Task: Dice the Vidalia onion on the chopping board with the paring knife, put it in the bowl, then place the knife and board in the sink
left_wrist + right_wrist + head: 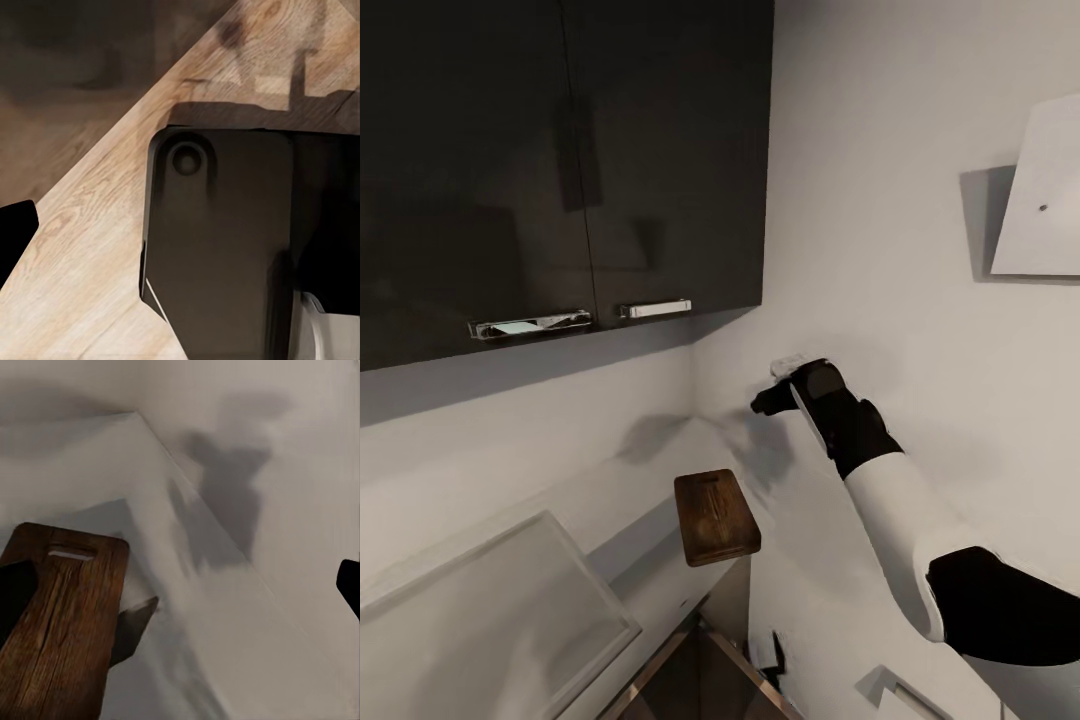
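We see the chopping board lying flat on a pale worktop in the corner of the room, its slot handle toward the wall, below the dark wall cabinets. Our right gripper hangs above and just beyond the board — its fingers are spread open. The left wrist view shows wooden floor and a dark part of the robot.
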